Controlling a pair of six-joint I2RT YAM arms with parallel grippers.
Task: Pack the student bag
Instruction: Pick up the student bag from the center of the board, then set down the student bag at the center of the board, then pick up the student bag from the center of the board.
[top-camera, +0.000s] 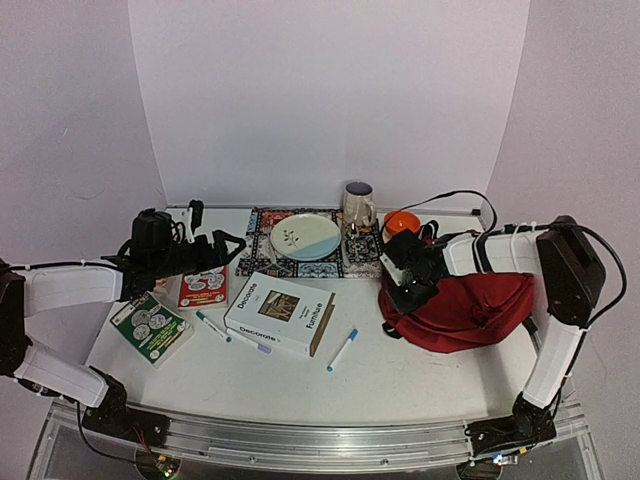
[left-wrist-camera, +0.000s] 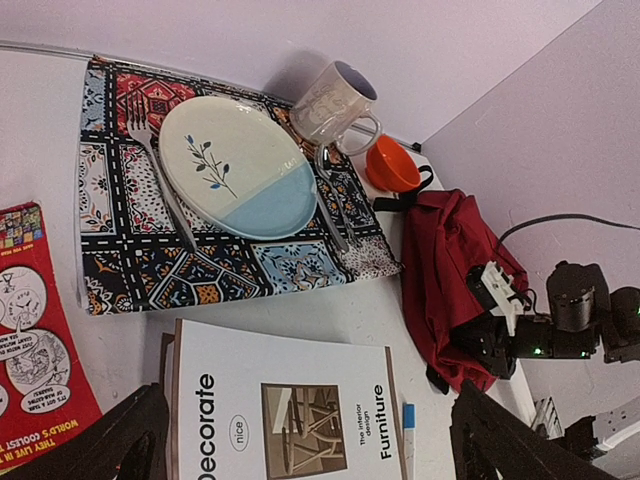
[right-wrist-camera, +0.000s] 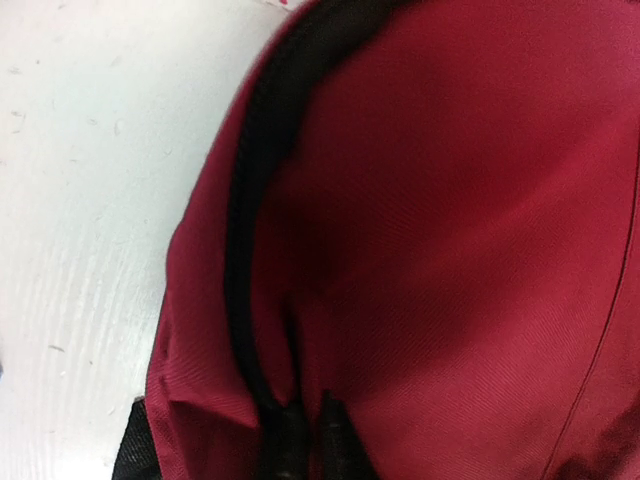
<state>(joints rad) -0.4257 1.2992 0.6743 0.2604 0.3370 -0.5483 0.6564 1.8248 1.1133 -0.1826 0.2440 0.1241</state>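
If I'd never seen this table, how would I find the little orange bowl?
Start at the big dark-red student bag on the right. Just behind it, toward the back wall and right of the mug, sits the bowl. It is the only bright orange thing there.

A thick white book (left-wrist-camera: 290, 410) at the bottom of the left wrist view bears "Decorate" in bold black, "nice" in a small oval, and "The interior design Furniture" beside a brown photo. In the top view the same book (top-camera: 280, 312) shows "Decorate" on cover and spine, plus "Furniture". A red cartoon-printed booklet (left-wrist-camera: 40, 330) at the left edge reads "WORLD'S COOLEST" and "THEY LIVE IN"; its speech bubbles are too small to read.
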